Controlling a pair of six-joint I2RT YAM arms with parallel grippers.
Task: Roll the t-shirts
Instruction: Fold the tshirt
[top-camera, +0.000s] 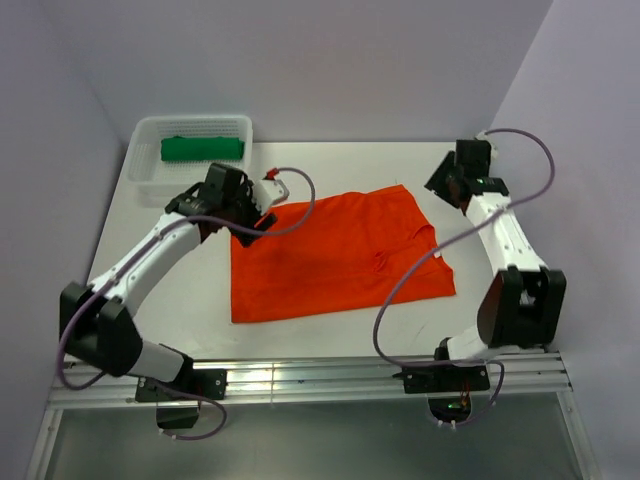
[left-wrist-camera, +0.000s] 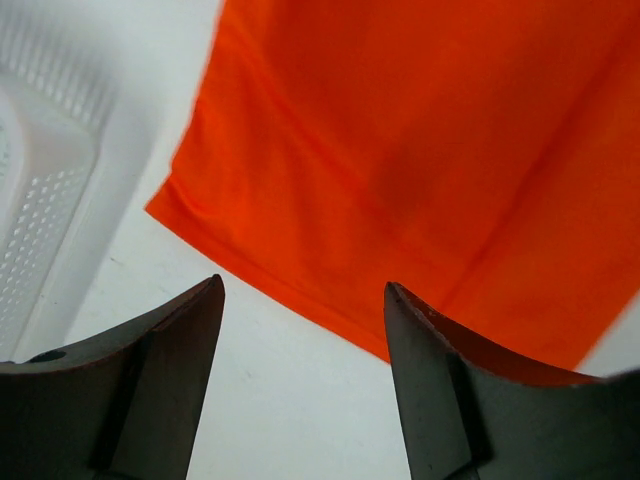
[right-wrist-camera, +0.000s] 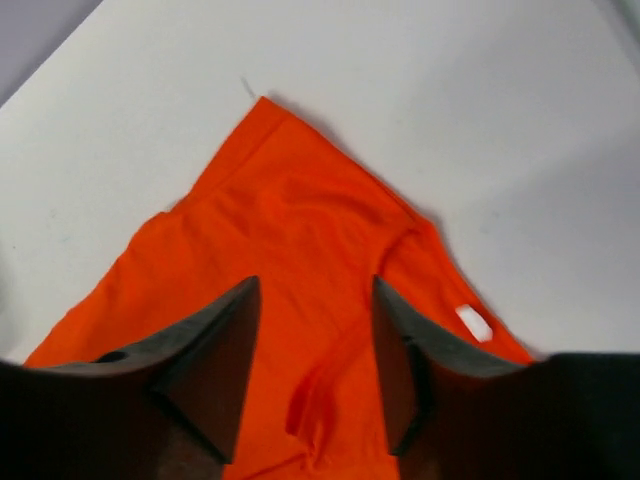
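The orange-red t-shirt (top-camera: 330, 255) lies flat in a folded rectangle in the middle of the table. My left gripper (top-camera: 248, 228) hovers at its far left corner, open. In the left wrist view the shirt's hem corner (left-wrist-camera: 400, 150) lies just beyond the fingertips of this gripper (left-wrist-camera: 302, 285), with bare table between them. My right gripper (top-camera: 447, 186) is raised beyond the shirt's far right corner, open and holding nothing. Its wrist view looks down past the gripper (right-wrist-camera: 315, 280) onto the shirt (right-wrist-camera: 290, 220). The green t-shirt (top-camera: 203, 149) lies rolled in the basket.
A white mesh basket (top-camera: 140, 172) stands at the far left of the table; its wall (left-wrist-camera: 40, 180) shows left of my left gripper. A white label (right-wrist-camera: 473, 322) sits at the shirt's edge. Purple walls close in the back and sides.
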